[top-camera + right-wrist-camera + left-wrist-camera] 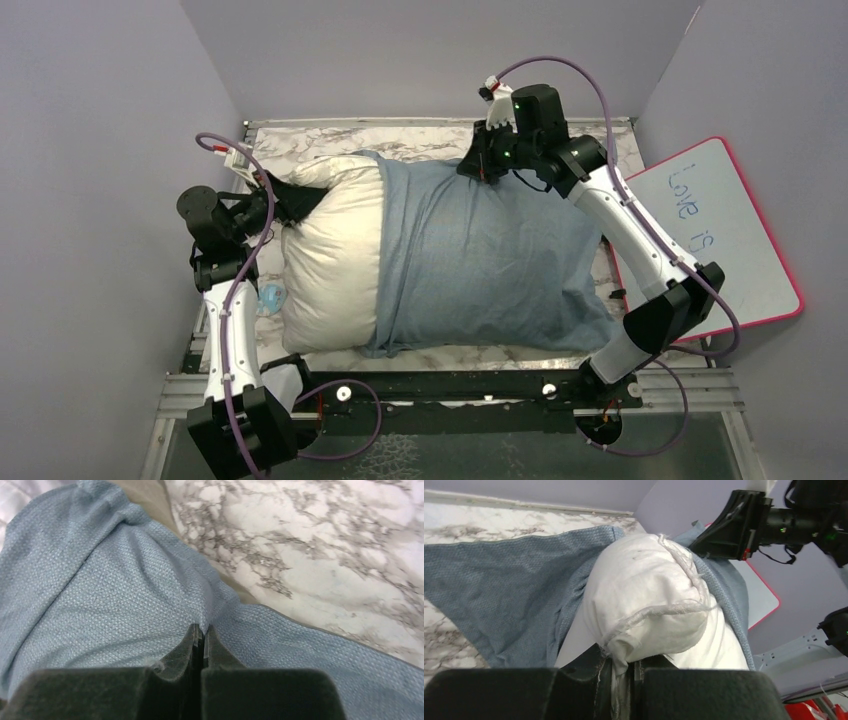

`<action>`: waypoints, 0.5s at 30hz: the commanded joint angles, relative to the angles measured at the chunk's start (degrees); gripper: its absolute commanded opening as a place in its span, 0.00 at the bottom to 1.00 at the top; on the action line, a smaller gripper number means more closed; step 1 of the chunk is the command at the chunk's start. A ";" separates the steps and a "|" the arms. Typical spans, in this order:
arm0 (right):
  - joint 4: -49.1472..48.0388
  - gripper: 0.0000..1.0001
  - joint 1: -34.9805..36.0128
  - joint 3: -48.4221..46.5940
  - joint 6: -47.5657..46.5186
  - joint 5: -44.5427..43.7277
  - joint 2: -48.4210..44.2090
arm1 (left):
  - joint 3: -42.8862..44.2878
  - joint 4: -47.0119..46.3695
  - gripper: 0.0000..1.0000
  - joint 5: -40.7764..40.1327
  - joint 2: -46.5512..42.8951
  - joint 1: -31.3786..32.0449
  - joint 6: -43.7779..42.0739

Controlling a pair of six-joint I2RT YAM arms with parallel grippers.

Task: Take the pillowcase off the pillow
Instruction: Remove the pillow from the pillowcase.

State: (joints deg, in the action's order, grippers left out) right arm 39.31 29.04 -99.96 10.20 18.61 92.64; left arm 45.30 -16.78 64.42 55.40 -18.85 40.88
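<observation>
Right hand [202, 635] pinches the far edge of the grey-blue pillowcase [480, 260]; left hand [624, 667] clamps a corner of the half-bared pillow [330, 250] on the marble counter [400, 140]. So thin a pinch may slip once pulled.

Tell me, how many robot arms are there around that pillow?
2. The left arm reaches the bare white end of the pillow; the right arm reaches the far edge of the pillowcase. None seems hidden.
</observation>
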 commanded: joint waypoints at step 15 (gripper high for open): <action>-1.02 0.33 -2.11 -0.69 -1.36 19.37 -2.00 | 2.94 5.24 0.00 -1.58 -2.51 -0.57 -6.90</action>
State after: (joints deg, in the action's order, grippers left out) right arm 39.53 28.64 -99.20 10.96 18.94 91.74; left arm 48.16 -1.34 60.03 54.26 -18.26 30.48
